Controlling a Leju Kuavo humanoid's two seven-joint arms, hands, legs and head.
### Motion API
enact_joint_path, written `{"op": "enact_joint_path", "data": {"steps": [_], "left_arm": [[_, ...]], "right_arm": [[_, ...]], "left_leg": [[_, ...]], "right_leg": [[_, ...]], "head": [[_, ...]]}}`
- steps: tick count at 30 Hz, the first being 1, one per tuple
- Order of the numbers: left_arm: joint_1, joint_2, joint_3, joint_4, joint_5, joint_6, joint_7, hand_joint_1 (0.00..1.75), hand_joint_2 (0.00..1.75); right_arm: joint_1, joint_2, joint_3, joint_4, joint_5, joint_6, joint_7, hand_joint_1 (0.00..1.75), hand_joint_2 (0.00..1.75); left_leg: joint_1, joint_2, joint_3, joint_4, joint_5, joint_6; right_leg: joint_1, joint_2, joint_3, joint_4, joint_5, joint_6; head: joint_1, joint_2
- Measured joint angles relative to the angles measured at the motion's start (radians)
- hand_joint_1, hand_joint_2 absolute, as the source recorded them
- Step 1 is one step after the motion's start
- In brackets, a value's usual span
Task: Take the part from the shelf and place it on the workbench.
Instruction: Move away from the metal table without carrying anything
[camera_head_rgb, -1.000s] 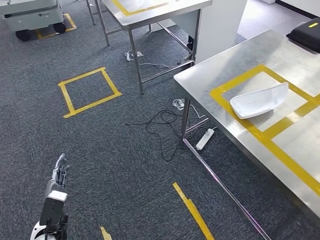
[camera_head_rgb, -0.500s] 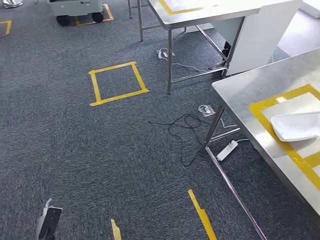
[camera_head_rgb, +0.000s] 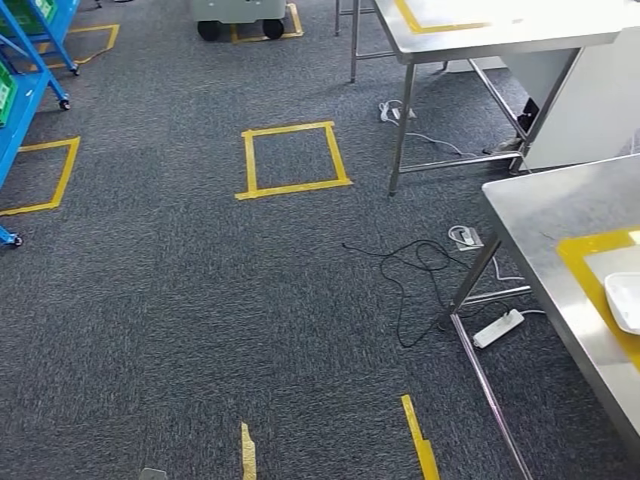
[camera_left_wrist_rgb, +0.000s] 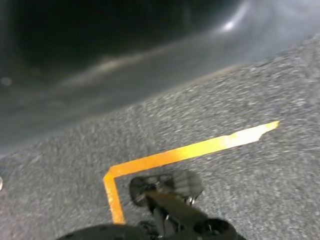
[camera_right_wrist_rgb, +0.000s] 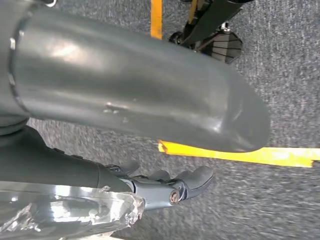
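Observation:
A white curved part (camera_head_rgb: 625, 300) lies inside a yellow tape outline on the steel workbench (camera_head_rgb: 543, 230) at the right edge of the head view. The blue shelf (camera_head_rgb: 23, 95) with green bins (camera_head_rgb: 34, 10) stands at the far left. My right hand (camera_right_wrist_rgb: 132, 100) hangs over the carpet with its dark fingers (camera_right_wrist_rgb: 177, 187) stretched out and nothing in them. A grey sliver of my left hand (camera_head_rgb: 151, 473) peeks in at the bottom edge of the head view. The left wrist view is blurred, and the fingers cannot be made out.
A second steel table (camera_head_rgb: 483, 30) stands at the back. Black cables (camera_head_rgb: 411, 270) and a white power strip (camera_head_rgb: 498, 328) lie on the carpet beside the workbench leg. A yellow tape square (camera_head_rgb: 290, 160) marks the floor, and a wheeled white cart (camera_head_rgb: 241, 15) stands beyond it.
The camera has turned left: the workbench and part slid to the right edge and the blue shelf came into view. My left hand has sunk almost out of the head view.

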Motion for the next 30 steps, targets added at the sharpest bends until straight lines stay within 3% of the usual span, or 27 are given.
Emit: {"op": "enact_joint_path", "data": {"steps": [2,3,4,6,8,9,11,13,17,19,21,22,23,25,26,28,29,30], "left_arm": [[-0.004,0.000,0.000,0.008,-0.003,0.000,0.003,0.00,0.00],[-0.007,-0.001,0.000,0.011,-0.008,0.000,0.010,0.00,0.00],[-0.009,-0.001,-0.001,0.016,-0.016,-0.001,0.023,0.00,0.00],[-0.008,-0.004,-0.002,0.027,-0.035,-0.001,0.059,0.00,0.00],[-0.005,-0.008,-0.003,0.035,-0.047,0.000,0.084,0.00,0.00],[-0.005,-0.011,-0.003,0.036,-0.051,0.001,0.089,0.00,0.00],[-0.009,-0.017,-0.004,0.038,-0.056,0.000,0.088,0.00,0.00],[-0.010,-0.021,-0.004,0.040,-0.057,-0.001,0.085,0.00,0.00],[-0.009,-0.023,-0.004,0.041,-0.058,-0.001,0.085,0.00,0.00],[-0.009,-0.023,-0.004,0.042,-0.062,0.000,0.086,0.00,0.00],[-0.008,-0.024,-0.004,0.043,-0.068,0.001,0.088,0.00,0.00],[-0.006,-0.024,-0.004,0.045,-0.070,0.002,0.089,0.00,0.00],[-0.003,-0.024,-0.004,0.046,-0.072,0.002,0.089,0.00,0.00],[-0.004,-0.025,-0.004,0.047,-0.076,0.003,0.091,0.00,0.00],[-0.006,-0.025,-0.003,0.047,-0.078,0.003,0.091,0.00,0.00],[-0.009,-0.027,-0.002,0.047,-0.084,0.004,0.091,0.00,0.00],[-0.008,-0.028,-0.002,0.047,-0.086,0.004,0.091,0.00,0.00],[-0.007,-0.028,-0.001,0.047,-0.087,0.005,0.091,0.00,0.00]], "right_arm": [[-0.002,0.000,-0.002,-0.001,0.002,0.000,0.000,0.00,0.00],[-0.002,0.000,-0.004,-0.001,0.004,0.000,0.000,0.00,0.00],[-0.003,0.000,-0.005,-0.001,0.008,0.001,0.000,0.00,0.00],[-0.007,0.000,-0.007,-0.001,0.019,0.001,0.000,0.00,0.00],[-0.010,0.000,-0.010,-0.002,0.028,0.002,0.002,0.00,0.00],[-0.010,0.000,-0.012,-0.002,0.032,0.003,0.004,0.00,0.00],[-0.004,0.000,-0.016,-0.002,0.042,0.005,0.006,0.00,0.00],[0.001,0.000,-0.021,-0.002,0.051,0.008,0.006,0.00,0.00],[0.003,0.000,-0.024,-0.004,0.055,0.009,0.006,0.00,0.00],[0.003,0.000,-0.029,-0.008,0.062,0.014,0.006,0.00,0.00],[0.002,0.000,-0.036,-0.012,0.072,0.020,0.006,0.00,0.00],[0.002,0.001,-0.038,-0.014,0.075,0.021,0.007,0.00,0.00],[0.001,0.001,-0.038,-0.015,0.079,0.021,0.007,0.00,0.00],[0.003,0.003,-0.041,-0.019,0.089,0.019,0.010,0.00,0.00],[0.004,0.003,-0.045,-0.021,0.095,0.018,0.010,0.00,0.00],[0.006,0.003,-0.052,-0.025,0.105,0.018,0.011,0.00,0.00],[0.006,0.003,-0.055,-0.026,0.109,0.017,0.011,0.00,0.00],[0.004,0.004,-0.057,-0.027,0.113,0.017,0.011,0.00,0.00]], "left_leg": [[-0.007,0.047,0.069,-0.126,0.042,0.007],[-0.011,0.062,0.086,-0.158,0.046,0.013],[-0.016,0.067,0.090,-0.167,0.040,0.019],[-0.018,0.043,0.092,-0.174,0.040,0.034],[-0.016,0.022,0.097,-0.182,0.044,0.047],[-0.014,0.012,0.099,-0.184,0.046,0.052],[-0.017,-0.016,0.099,-0.184,0.046,0.059],[-0.020,-0.047,0.101,-0.183,0.044,0.061],[-0.021,-0.065,0.105,-0.183,0.043,0.061],[-0.021,-0.093,0.108,-0.181,0.039,0.055],[-0.017,-0.132,0.107,-0.179,0.037,0.041],[-0.016,-0.142,0.103,-0.177,0.036,0.033],[-0.016,-0.129,0.100,-0.171,0.030,0.028],[-0.016,-0.074,0.070,-0.108,-0.012,0.017],[-0.015,-0.044,0.039,-0.045,-0.045,0.011],[-0.008,-0.023,-0.027,0.084,-0.096,0.002],[-0.005,-0.020,-0.041,0.111,-0.096,-0.001],[-0.003,-0.017,-0.036,0.099,-0.077,-0.003]], "right_leg": [[0.003,-0.021,0.007,0.001,-0.010,0.009],[0.005,-0.030,0.009,0.001,-0.014,0.015],[0.007,-0.040,0.011,-0.001,-0.018,0.022],[0.005,-0.051,0.022,-0.003,-0.027,0.034],[0.000,-0.010,0.013,0.034,-0.057,0.042],[-0.001,0.021,-0.008,0.078,-0.083,0.043],[0.000,0.058,-0.083,0.220,-0.144,0.043],[0.001,0.070,-0.141,0.305,-0.154,0.041],[0.002,0.072,-0.147,0.288,-0.120,0.037],[0.001,0.102,-0.095,0.154,-0.044,0.032],[0.002,0.131,-0.041,0.027,0.020,0.022],[0.001,0.128,-0.036,0.019,0.020,0.016],[0.000,0.118,-0.034,0.015,0.023,0.010],[-0.002,0.093,-0.030,0.007,0.025,-0.001],[-0.001,0.078,-0.029,0.007,0.024,-0.004],[0.001,0.047,-0.028,0.007,0.020,-0.008],[0.002,0.033,-0.027,0.007,0.018,-0.008],[0.002,0.021,-0.025,0.007,0.015,-0.007]], "head": [[0.000,0.000],[0.002,0.000],[0.002,0.000],[0.002,0.000],[0.005,0.000],[0.007,0.000],[0.010,0.000],[0.010,0.000],[0.010,0.000],[0.010,0.000],[0.009,0.000],[0.009,0.000],[0.008,0.000],[0.004,0.000],[0.002,0.000],[0.001,0.000],[0.001,0.000],[0.001,0.000]]}}
